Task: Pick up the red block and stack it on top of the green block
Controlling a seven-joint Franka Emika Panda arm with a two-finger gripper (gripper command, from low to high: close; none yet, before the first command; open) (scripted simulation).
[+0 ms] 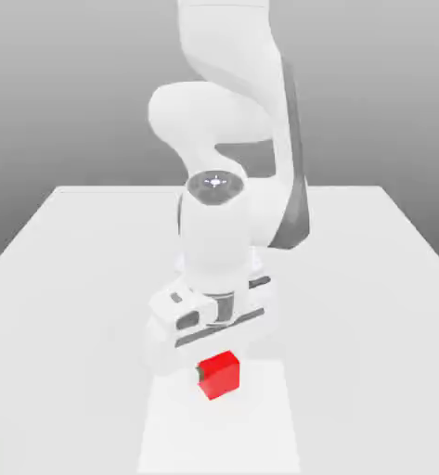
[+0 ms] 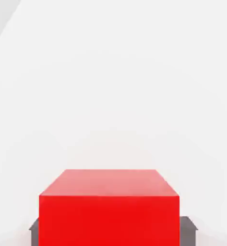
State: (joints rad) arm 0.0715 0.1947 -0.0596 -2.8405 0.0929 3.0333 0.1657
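Table (image 1: 65, 278) surface spreads bare across the exterior view from its left edge to its right, while at lower centre the gripper (image 1: 215, 364), fingers clamped on the red block (image 1: 219, 374), crowds that cube from above.
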